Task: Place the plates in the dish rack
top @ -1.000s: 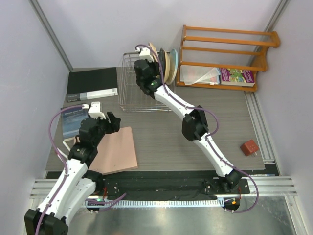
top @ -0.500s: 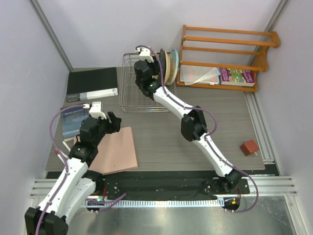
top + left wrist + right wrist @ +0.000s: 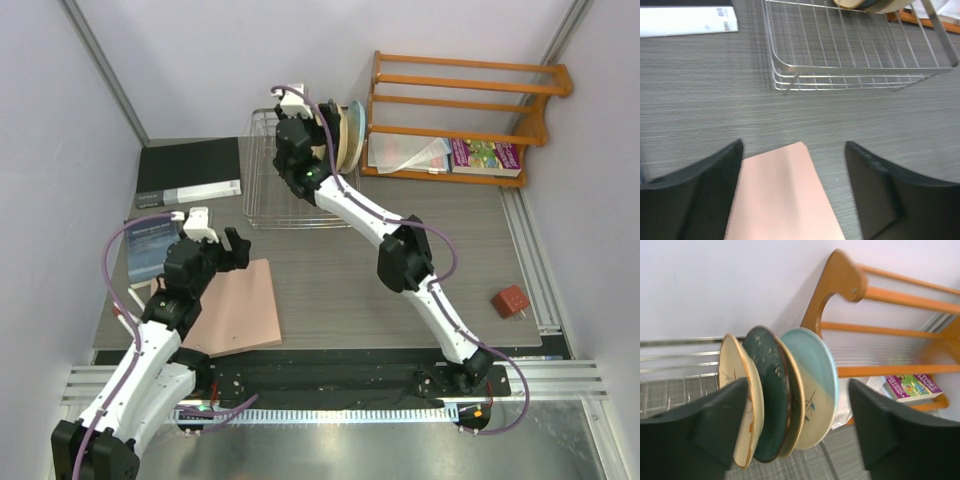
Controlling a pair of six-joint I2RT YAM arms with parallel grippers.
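Your right claw (image 3: 797,385), open, faces the upright plates (image 3: 780,395) at the dish rack (image 3: 275,200) end, orange shelf (image 3: 880,330) just beyond; left claw (image 3: 794,147) open too.

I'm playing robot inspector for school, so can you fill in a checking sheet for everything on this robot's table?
Surface: grey wood-grain table.
Job's things: plates stand on edge, side by side, at the far right end of the wire dish rack.
Clutter: pink board, black folder, blue book, red block, orange shelf with books on its bottom tier.
End effectors: left end effector open above the pink board; right end effector open by the plates, holding nothing.
Cables: purple cables run along both arms; no snag seen.
Surroundings: pale walls; metal rail at the near edge.
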